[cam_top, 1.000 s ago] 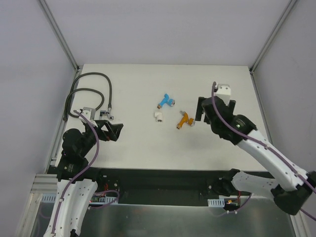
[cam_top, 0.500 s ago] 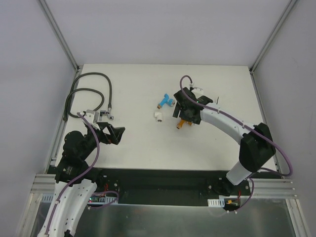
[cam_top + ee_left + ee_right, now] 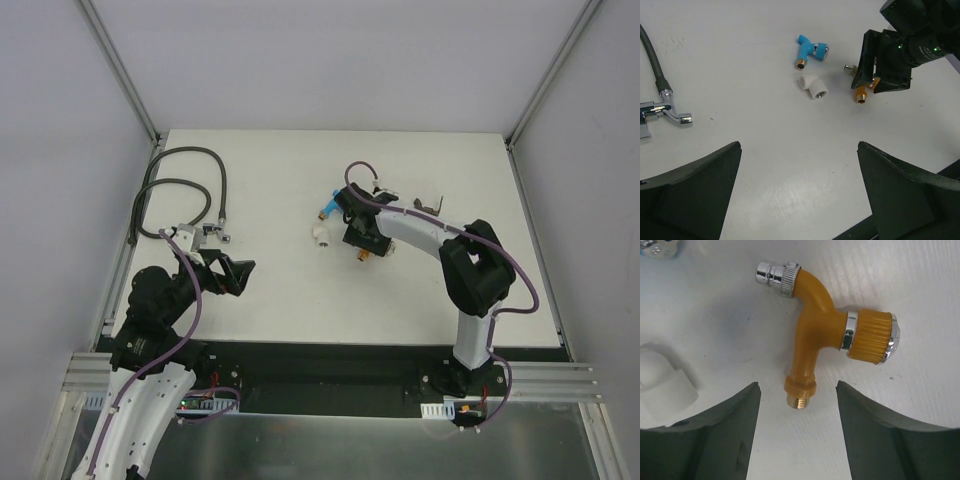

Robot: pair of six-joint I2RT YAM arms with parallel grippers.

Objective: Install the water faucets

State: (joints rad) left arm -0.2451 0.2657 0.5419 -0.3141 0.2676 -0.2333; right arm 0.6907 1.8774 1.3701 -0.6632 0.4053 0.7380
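The orange faucet (image 3: 815, 335) lies flat on the white table, its brass threaded end towards the wrist camera. My right gripper (image 3: 798, 385) is low over it. Its jaws stand on either side of the threaded end with a gap on both sides, so it is open and not touching. From above, the right gripper (image 3: 362, 238) covers most of the orange faucet (image 3: 366, 251). The blue faucet (image 3: 330, 207) lies just to its upper left. My left gripper (image 3: 240, 272) hovers wide open and empty at the near left, seen as two dark fingers (image 3: 690, 190) in its wrist view.
A white elbow fitting (image 3: 321, 236) sits left of the orange faucet, close to the right gripper's left finger (image 3: 715, 430). A black hose (image 3: 185, 170) loops at the far left, ending at a chrome fitting (image 3: 205, 232). A small dark piece (image 3: 430, 206) lies behind the right arm.
The right arm swung left and came down over the orange faucet, and its jaws narrowed around the threaded end. The left arm barely shifted.
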